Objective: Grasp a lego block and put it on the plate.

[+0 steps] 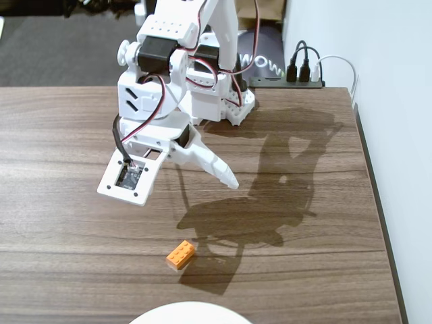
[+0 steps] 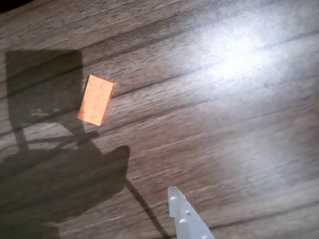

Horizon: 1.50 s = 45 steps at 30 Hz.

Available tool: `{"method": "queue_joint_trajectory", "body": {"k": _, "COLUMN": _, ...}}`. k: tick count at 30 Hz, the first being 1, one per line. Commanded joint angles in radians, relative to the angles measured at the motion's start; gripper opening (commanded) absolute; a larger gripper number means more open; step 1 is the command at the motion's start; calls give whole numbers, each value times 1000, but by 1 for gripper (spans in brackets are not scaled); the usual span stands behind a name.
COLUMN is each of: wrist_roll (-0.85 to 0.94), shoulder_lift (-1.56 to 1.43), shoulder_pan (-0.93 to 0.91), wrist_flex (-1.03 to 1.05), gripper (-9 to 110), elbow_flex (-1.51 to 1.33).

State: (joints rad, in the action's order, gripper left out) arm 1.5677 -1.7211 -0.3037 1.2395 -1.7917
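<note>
Fixed view | lego block on table, apart from tool

White arm bent forward and down; jaws raised above the surface, empty. One pointed finger visible; second hidden, gap unclear.

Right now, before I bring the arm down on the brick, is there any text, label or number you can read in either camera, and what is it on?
"OW": pale letters, cut off by the arm, on a dark object behind the robot base in the fixed view.
Camera board on the wrist: markings too small to read.
Orange lego block: studs show in the wrist view, any lettering too blurred.
Nothing else legible.
</note>
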Motion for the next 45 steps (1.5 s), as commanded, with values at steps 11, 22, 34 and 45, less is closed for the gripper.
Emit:
{"method": "queue_joint_trajectory", "body": {"k": 11, "wrist_roll": 17, "shoulder_lift": 31, "shoulder_pan": -3, "wrist_flex": -97, "gripper": 63, "elbow_flex": -2}}
{"method": "queue_joint_trajectory", "body": {"k": 22, "wrist_roll": -103, "shoulder_lift": 138, "shoulder_pan": 21, "wrist_flex": -232, "gripper": 63, "elbow_flex": -67}}
{"method": "queue_joint_trajectory", "body": {"k": 34, "wrist_roll": -431, "shoulder_lift": 245, "shoulder_pan": 87, "wrist_flex": -275, "gripper": 62, "elbow_flex": -21}}
{"method": "queue_joint_trajectory", "body": {"k": 45, "wrist_roll": -499, "shoulder_lift": 307, "shoulder_pan": 80, "wrist_flex": -278, "gripper": 62, "elbow_flex": 54}}
